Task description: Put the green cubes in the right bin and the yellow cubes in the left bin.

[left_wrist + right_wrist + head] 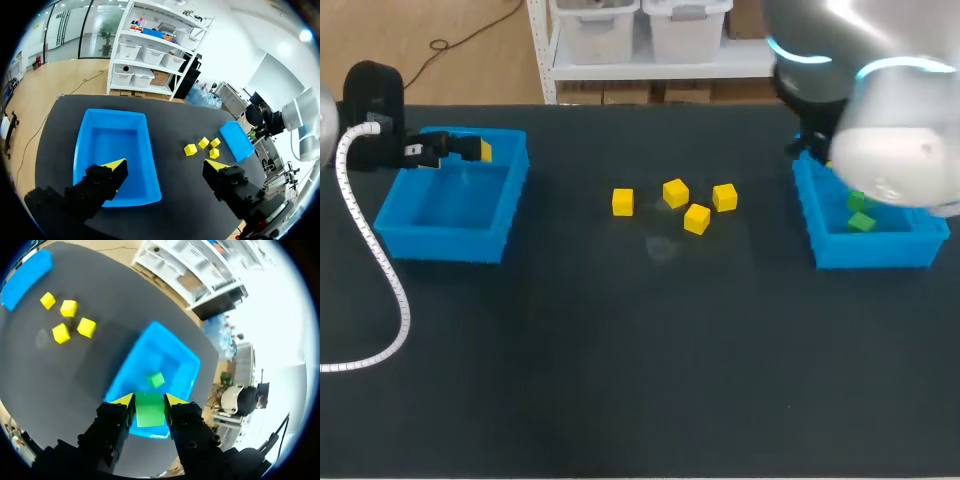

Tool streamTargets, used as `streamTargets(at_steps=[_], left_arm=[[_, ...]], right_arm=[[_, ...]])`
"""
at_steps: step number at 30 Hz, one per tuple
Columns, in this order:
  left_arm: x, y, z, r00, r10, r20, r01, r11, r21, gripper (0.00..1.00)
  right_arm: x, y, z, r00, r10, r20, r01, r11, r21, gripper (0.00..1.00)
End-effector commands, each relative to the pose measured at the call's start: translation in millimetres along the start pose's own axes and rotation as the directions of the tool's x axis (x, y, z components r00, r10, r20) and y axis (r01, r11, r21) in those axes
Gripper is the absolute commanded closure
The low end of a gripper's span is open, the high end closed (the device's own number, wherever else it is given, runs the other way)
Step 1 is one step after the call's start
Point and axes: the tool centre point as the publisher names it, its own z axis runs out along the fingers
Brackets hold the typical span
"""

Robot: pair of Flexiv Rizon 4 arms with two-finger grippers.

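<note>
Bins stand at the two ends of the black bench (640, 380): the left bin (450, 215) and the right bin (868, 250). Both are blue.

Four yellow cubes (675, 193) lie close together on the bench, between the two bins and a bit toward the far side. They do not touch each other. They are well apart from the left bin.

The left tool (166, 165) hangs over the left bin, near its far edge. Its two fingers are wide apart and there is nothing between them. In the left wrist view the left bin lies under and ahead of the tool.

The right arm (885, 150) comes in from the right and hangs over the right bin. It hides part of the bin in the head view. The right tool (149, 401) is clamped on a green cube (150, 413), with one finger on each side of it. The cube is up in the air above the near side of the right bin.

A second green cube (155, 379) lies on the floor of the right bin, ahead of the tool.
</note>
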Motion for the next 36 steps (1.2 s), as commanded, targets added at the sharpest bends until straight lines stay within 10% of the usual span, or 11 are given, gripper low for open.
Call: streamTargets(at_steps=[1, 12, 14, 15, 36], left_arm=[[1.6, 2.2, 0, 1.000, 0.002, 0.007, -0.002, 1.000, 0.011, 0.00], [1.6, 2.2, 0, 1.000, 0.002, 0.007, -0.002, 1.000, 0.011, 0.00], [1.6, 2.2, 0, 1.000, 0.002, 0.007, -0.002, 1.000, 0.011, 0.00], [1.6, 2.2, 0, 1.000, 0.002, 0.007, -0.002, 1.000, 0.011, 0.00], [1.6, 2.2, 0, 1.000, 0.002, 0.007, -0.002, 1.000, 0.011, 0.00]], right_arm=[[31, -12, 12, 0.984, 0.038, 0.173, -0.035, 0.999, -0.025, 1.00], [20, -3, 36, 0.988, 0.044, 0.149, -0.037, 0.998, -0.048, 0.99], [16, -2, 35, 0.986, 0.036, 0.160, -0.029, 0.999, -0.043, 0.43], [14, -2, 34, 0.984, 0.033, 0.176, -0.026, 0.999, -0.039, 0.00], [9, -1, 30, 0.981, 0.029, 0.193, -0.023, 0.999, -0.030, 0.00]])
